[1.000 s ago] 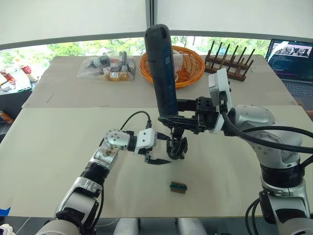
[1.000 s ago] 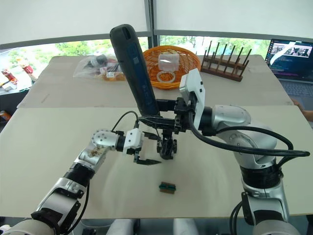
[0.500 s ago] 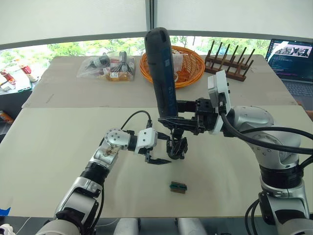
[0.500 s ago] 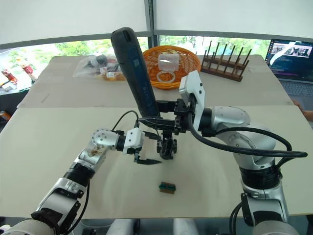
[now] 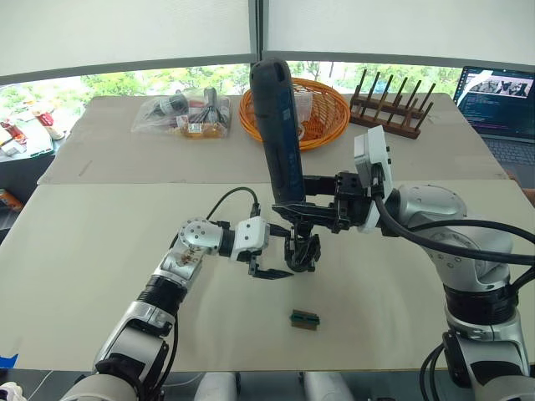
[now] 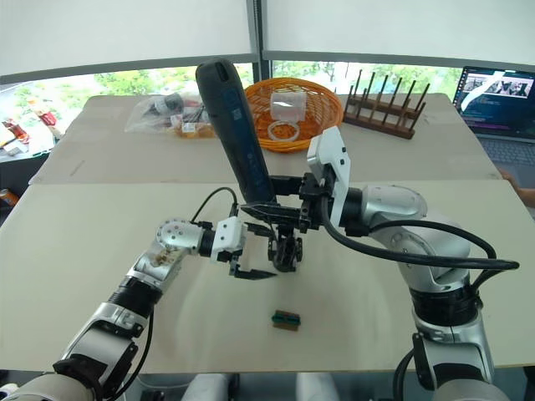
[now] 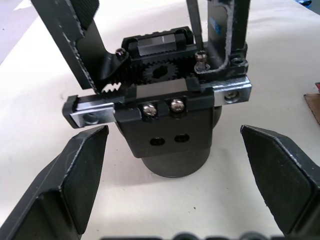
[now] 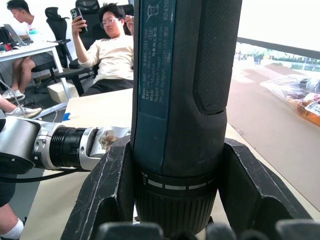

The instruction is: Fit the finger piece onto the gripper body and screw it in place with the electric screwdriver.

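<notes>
The right tool (image 5: 288, 205) is gripping the thick dark blue-black cylindrical electric screwdriver (image 5: 277, 134) near its lower end, fingers clenched on both sides of the barrel (clear in right wrist view). The screwdriver is standing nearly upright, rounded end up, leaning slightly to the robot's left, w/ its thin bit pointing down into the small black gripper body (image 5: 302, 251), a mechanical assembly w/ a chunky round base.

The gripper body is sitting upright on the beige table (image 5: 84, 251), roughly mid-table, directly under the screwdriver. In left wrist view its gear, rack teeth, silver rail & two front screws are facing the camera (image 7: 170, 125), and the bit is coming down onto a screw head on its top.

The left tool (image 5: 269, 271) is hovering just beside the gripper body on the robot's left, fingers spread wide & released, gripping nothing; the two black pads (image 7: 75, 175) are flanking the body w/o touching it.

The finger piece can't be told apart from the assembly.

A small green-and-black rectangular block (image 5: 304, 319) is lying on the table nearer the robot, apart from the body. Far side of the table: an orange woven basket (image 5: 326, 104), a brown wooden peg rack (image 5: 393, 104), a clear plastic bag of items (image 5: 180, 115). An open laptop (image 5: 501, 104) is sitting at the far right.
</notes>
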Controlling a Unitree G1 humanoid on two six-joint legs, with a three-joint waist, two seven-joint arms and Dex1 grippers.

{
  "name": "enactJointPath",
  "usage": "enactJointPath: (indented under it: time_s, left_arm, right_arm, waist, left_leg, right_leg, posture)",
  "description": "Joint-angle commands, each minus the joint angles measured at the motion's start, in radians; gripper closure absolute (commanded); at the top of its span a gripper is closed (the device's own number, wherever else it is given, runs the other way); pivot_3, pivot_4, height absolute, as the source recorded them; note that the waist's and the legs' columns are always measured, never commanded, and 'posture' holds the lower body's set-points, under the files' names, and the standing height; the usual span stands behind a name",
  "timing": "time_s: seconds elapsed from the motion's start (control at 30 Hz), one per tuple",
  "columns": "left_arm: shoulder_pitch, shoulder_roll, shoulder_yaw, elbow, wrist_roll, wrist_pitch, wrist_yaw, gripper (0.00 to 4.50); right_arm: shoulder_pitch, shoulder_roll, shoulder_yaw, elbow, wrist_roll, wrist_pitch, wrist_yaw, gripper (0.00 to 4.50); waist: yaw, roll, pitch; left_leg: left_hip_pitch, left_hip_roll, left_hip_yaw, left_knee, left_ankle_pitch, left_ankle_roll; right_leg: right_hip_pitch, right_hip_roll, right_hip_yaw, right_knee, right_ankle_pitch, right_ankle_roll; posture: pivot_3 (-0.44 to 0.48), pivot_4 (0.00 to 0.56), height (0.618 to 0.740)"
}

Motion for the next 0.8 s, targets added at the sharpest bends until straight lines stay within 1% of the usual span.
enactJointPath:
  time_s: [0.03, 0.17, 0.37, 0.8]
  left_arm:
    - [-0.015, -0.002, 0.008, -0.036, -0.008, -0.002, 0.007, 0.00]
    - [-0.003, -0.001, 0.004, -0.052, -0.011, 0.006, 0.007, 0.00]
    - [0.013, -0.003, -0.003, -0.063, -0.003, 0.016, 0.011, 0.00]
    - [0.002, -0.003, -0.003, -0.058, -0.002, 0.023, 0.015, 0.00]
  right_arm:
    - [-0.006, 0.001, -0.028, -0.035, 0.005, -0.055, 0.017, 2.57]
    - [-0.002, -0.001, -0.030, -0.016, -0.016, -0.075, 0.027, 2.57]
    - [0.014, 0.006, -0.045, -0.026, 0.002, -0.064, 0.009, 2.57]
    - [0.011, 0.003, -0.049, -0.041, 0.015, -0.056, -0.009, 2.57]
  waist:
    - [0.000, 0.000, 0.000]
    - [0.000, 0.000, 0.000]
    - [0.001, 0.000, 0.000]
    - [0.000, 0.000, 0.000]
  left_leg:
    - [0.000, 0.000, 0.000, 0.000, 0.000, 0.000]
    - [0.000, 0.000, 0.000, 0.000, 0.000, 0.000]
    - [0.000, 0.000, 0.000, 0.000, 0.000, 0.000]
    - [0.000, 0.000, 0.000, 0.000, 0.000, 0.000]
  right_leg:
    - [0.000, 0.000, 0.000, 0.000, 0.000, 0.000]
    - [0.000, 0.000, 0.000, 0.000, 0.000, 0.000]
    - [0.000, 0.000, 0.000, 0.000, 0.000, 0.000]
    - [0.000, 0.000, 0.000, 0.000, 0.000, 0.000]
  posture:
    - [0.000, 0.150, 0.740]
    - [0.000, 0.150, 0.740]
    - [0.000, 0.150, 0.740]
    - [0.000, 0.150, 0.740]
